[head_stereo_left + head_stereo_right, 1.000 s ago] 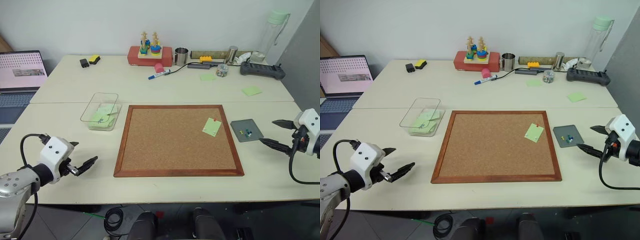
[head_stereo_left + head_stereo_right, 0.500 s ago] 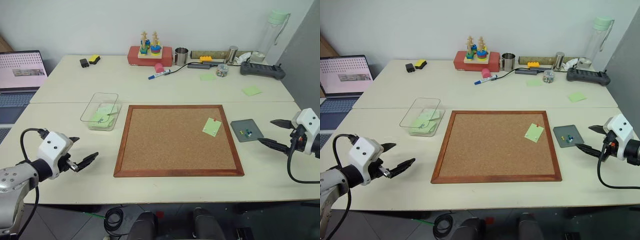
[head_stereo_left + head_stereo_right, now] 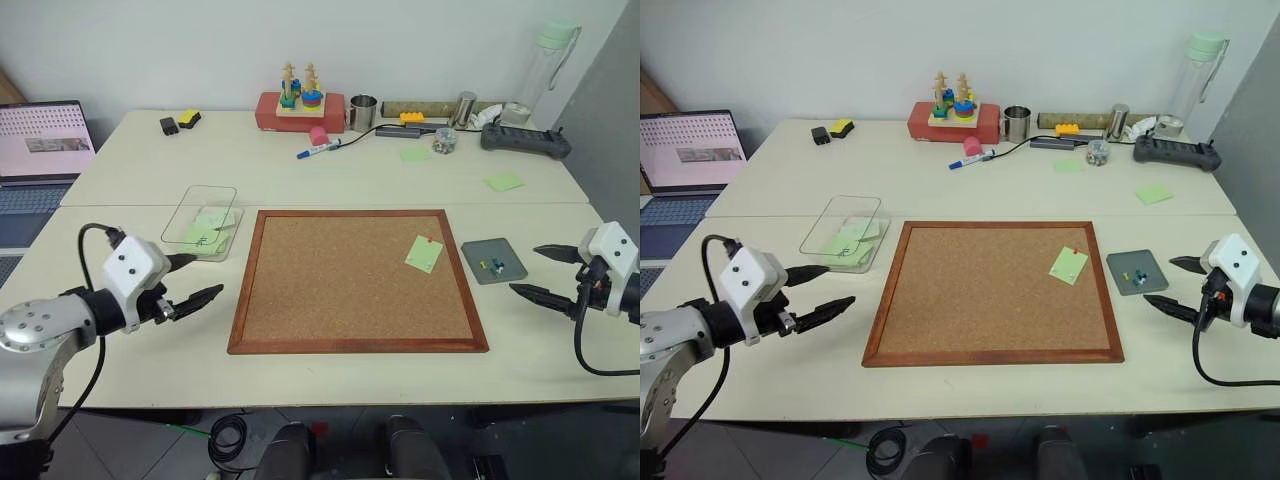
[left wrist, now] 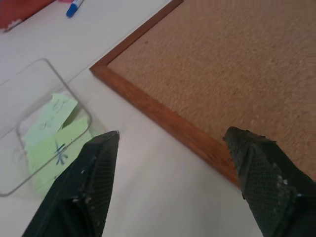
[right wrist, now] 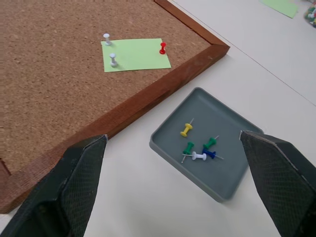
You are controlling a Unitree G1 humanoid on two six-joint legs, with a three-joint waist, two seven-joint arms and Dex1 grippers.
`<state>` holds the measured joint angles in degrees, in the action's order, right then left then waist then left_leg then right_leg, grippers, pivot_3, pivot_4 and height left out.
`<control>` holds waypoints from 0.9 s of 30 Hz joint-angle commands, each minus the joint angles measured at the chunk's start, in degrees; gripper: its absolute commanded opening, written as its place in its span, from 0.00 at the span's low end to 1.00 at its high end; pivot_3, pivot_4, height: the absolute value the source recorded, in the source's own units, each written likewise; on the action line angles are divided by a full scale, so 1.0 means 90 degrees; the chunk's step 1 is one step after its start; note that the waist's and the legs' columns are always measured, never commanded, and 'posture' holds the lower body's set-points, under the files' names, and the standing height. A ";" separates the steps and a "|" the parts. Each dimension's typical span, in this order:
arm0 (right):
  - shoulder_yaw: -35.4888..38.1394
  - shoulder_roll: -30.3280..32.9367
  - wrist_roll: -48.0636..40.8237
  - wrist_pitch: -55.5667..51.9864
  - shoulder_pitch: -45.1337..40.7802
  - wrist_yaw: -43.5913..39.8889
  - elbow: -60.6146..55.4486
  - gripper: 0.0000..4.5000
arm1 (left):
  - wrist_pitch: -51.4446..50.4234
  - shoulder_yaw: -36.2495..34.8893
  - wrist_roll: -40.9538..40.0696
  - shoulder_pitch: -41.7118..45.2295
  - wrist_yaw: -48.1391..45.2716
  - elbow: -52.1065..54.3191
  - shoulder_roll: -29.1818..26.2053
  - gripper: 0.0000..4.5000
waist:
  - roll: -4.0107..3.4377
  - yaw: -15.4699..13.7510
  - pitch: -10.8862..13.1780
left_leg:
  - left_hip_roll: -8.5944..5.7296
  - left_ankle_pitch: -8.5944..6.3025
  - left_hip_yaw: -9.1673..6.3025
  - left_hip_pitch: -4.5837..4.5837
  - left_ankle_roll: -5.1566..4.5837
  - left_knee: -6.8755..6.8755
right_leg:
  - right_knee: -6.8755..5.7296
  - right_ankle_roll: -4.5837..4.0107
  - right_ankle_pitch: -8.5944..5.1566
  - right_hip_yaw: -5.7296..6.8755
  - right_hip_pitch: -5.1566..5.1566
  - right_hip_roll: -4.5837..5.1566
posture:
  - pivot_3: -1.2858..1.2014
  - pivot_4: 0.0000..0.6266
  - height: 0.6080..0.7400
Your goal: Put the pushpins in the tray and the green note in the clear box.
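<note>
The green note [image 3: 424, 253] lies on the right part of the corkboard [image 3: 350, 290], held by a red pushpin [image 5: 162, 48] and two white ones [image 5: 107, 38]. Right of the board sits the grey tray [image 5: 232, 170] with several pushpins [image 5: 186, 130] lying in it. The clear box [image 3: 202, 222] at the board's left holds green notes. My left gripper [image 3: 205, 277] hovers open and empty, just in front of the clear box. Near the tray, my right gripper [image 3: 525, 269] is open and empty, pointing at the tray and the note.
A laptop [image 3: 40, 140] stands at the far left. Along the back are a red toy stacker [image 3: 298, 108], a metal cup [image 3: 362, 112], a marker [image 3: 318, 150], a jar of pins [image 3: 444, 141], loose green notes [image 3: 504, 181], a bottle [image 3: 545, 70] and a black device [image 3: 525, 140].
My left gripper has risen and swung right, from near the table's front edge to just in front of the clear box. The right gripper has hardly moved.
</note>
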<state>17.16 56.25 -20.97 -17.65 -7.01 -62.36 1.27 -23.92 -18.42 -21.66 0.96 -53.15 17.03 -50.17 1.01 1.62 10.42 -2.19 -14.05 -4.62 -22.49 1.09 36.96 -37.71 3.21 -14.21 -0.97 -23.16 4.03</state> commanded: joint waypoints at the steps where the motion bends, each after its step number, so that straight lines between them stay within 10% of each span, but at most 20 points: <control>1: 0.0218 0.0048 -0.0199 -0.0132 0.0037 -0.0003 -0.0392 1.00 | -0.0090 0.0639 -0.0026 0.0600 -0.0024 0.0420 0.0000 0.59 | 0.0001 0.0000 0.0001 | 0.0000 0.0000 0.0000 -0.0001 0.0000 0.0000 | 0.0000 0.0000 0.0000 0.0000 0.0000 0.0000 | 0.52 0.24 1.00; 14: -0.0686 -0.0565 -0.0134 -0.0531 -0.0904 0.0359 -0.0530 1.00 | 0.0776 0.3334 0.1281 0.1839 0.0566 -0.0692 0.1789 0.03 | 0.0007 0.0021 0.0004 | -0.0005 0.0001 0.0006 0.0001 0.0001 0.0005 | -0.0007 0.0003 0.0002 -0.0003 0.0003 -0.0003 | 0.52 0.24 1.00; 27: -0.2250 -0.2029 0.1335 0.0467 -0.3443 0.0997 0.2582 1.00 | 0.1680 0.3633 0.1762 0.2166 0.0761 -0.2548 0.2795 0.02 | 0.0008 -0.0013 0.0005 | -0.0016 0.0002 0.0001 -0.0009 0.0002 0.0008 | -0.0010 0.0008 0.0007 0.0002 -0.0005 0.0003 | 0.52 0.24 1.00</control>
<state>-3.19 38.08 -10.24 -16.94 -35.28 -53.49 21.12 -9.42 13.90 -6.91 20.33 -46.37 -4.94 -25.11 1.09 1.51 10.46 -2.33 -14.03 -4.60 -22.56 1.11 37.03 -37.80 3.28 -14.14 -0.96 -23.20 4.05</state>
